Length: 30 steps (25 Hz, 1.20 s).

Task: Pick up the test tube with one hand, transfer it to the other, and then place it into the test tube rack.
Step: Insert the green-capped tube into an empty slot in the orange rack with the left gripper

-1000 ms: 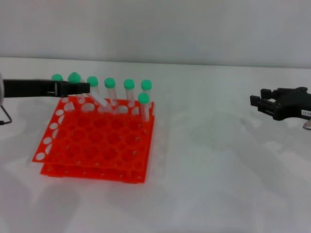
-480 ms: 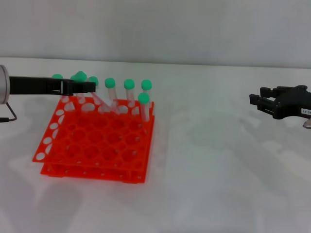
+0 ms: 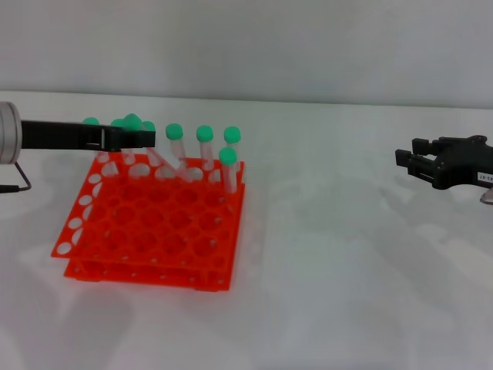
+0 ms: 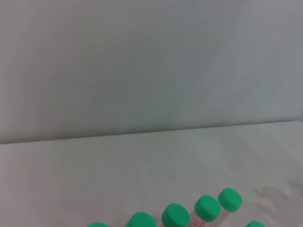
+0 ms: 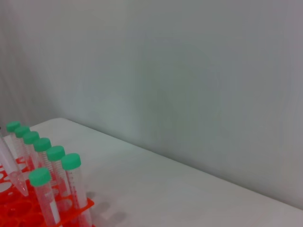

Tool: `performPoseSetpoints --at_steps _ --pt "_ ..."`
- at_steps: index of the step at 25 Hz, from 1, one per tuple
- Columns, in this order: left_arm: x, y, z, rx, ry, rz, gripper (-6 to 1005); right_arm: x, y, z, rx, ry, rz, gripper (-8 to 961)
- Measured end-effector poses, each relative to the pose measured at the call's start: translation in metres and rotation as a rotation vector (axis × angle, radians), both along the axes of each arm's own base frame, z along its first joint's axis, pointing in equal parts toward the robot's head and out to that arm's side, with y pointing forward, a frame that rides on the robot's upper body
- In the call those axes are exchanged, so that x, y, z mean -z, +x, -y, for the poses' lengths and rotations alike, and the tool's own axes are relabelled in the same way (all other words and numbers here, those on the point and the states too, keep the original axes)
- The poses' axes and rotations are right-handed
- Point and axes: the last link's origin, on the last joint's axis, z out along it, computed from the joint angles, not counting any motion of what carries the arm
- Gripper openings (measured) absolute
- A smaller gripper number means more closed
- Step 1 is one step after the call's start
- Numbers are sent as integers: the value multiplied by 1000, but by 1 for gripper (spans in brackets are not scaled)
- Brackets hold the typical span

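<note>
My left gripper (image 3: 141, 137) reaches in from the left over the back row of the orange-red test tube rack (image 3: 146, 270). It is shut on a test tube (image 3: 166, 162) just below the green cap. The tube hangs tilted, its tapered tip low over the rack's back holes. The right wrist view shows this slanted tube (image 5: 10, 163) with its tip just above the rack (image 5: 14, 208). My right gripper (image 3: 420, 160) hovers far off at the right, open and empty.
Several other green-capped tubes (image 3: 204, 135) stand upright in the rack's back row, and one more (image 3: 227, 158) stands a row nearer. Their caps show in the left wrist view (image 4: 207, 207) and right wrist view (image 5: 56, 153). A white table (image 3: 331, 254) lies all around.
My left gripper has carried the tilted tube a little to the right along the rack's back row. The right gripper has not moved.
</note>
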Motion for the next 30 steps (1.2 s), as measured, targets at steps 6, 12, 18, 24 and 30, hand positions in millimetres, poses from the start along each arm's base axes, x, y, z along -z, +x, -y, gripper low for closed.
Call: performPoseSetpoints --at_steps 6,12,18,24,30 --pt "8 0 -3 -4 -13 0 285 0 0 0 0 0 0 397" --pt "13 0 -6 -7 -20 -22 288 0 0 0 1 -1 -1 399" --pt "16 1 -8 -6 -23 -21 292 0 0 0 2 -1 -1 402" --pt "20 2 -10 -2 -24 -26 295 0 0 0 0 -2 2 404" --pt "34 2 -16 -8 -45 -55 298 1 0 0 3 -2 2 406"
